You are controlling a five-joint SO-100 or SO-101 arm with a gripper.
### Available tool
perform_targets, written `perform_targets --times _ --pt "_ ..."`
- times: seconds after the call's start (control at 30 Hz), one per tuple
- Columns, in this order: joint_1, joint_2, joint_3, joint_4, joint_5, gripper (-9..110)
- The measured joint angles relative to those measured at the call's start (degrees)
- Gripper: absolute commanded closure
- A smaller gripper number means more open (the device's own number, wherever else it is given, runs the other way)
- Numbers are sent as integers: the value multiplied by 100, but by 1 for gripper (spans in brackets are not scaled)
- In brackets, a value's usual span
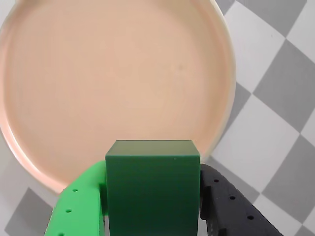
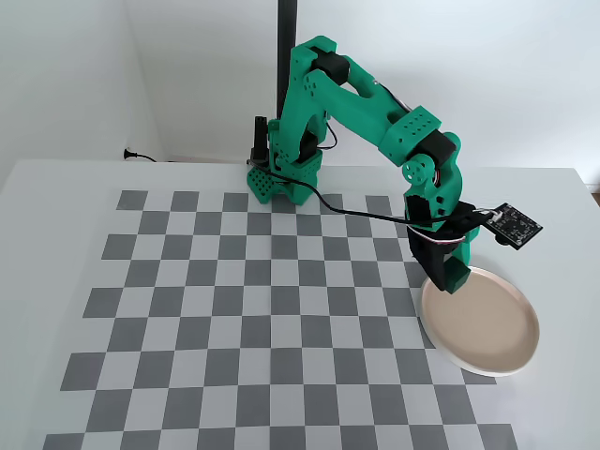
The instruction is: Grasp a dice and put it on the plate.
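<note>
In the wrist view the dark green dice [image 1: 152, 189] sits clamped between a bright green finger [image 1: 81, 206] and a black finger [image 1: 231, 206] of my gripper [image 1: 152, 196]. It hangs over the near rim of the pale beige-pink plate [image 1: 98, 73], which fills most of that view. In the fixed view the gripper [image 2: 452, 279] points down over the left edge of the plate [image 2: 497, 328], at the right side of the checkered mat. The dice is visible at the tip of the gripper in the fixed view.
The grey and white checkered mat [image 2: 262, 309] covers the table. The green arm's base [image 2: 281, 178] stands at the mat's far edge, with a black pole behind it. A small camera board [image 2: 514, 223] sticks out to the right of the wrist.
</note>
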Motion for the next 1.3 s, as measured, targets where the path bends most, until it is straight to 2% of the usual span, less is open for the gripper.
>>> perform_targets --times 0.23,0.4,0.53,0.77,0.97,1.3 --pt "-114 -984 -35 -1397 0 106" --pt "-176 -1529 -229 -1854 35 104" --pt "-281 -1670 -246 -1969 281 93" --pt "-352 -1670 -255 -2004 562 91" --pt "-334 -1670 -255 -2004 562 81" --pt "-334 -1644 -255 -1793 615 85"
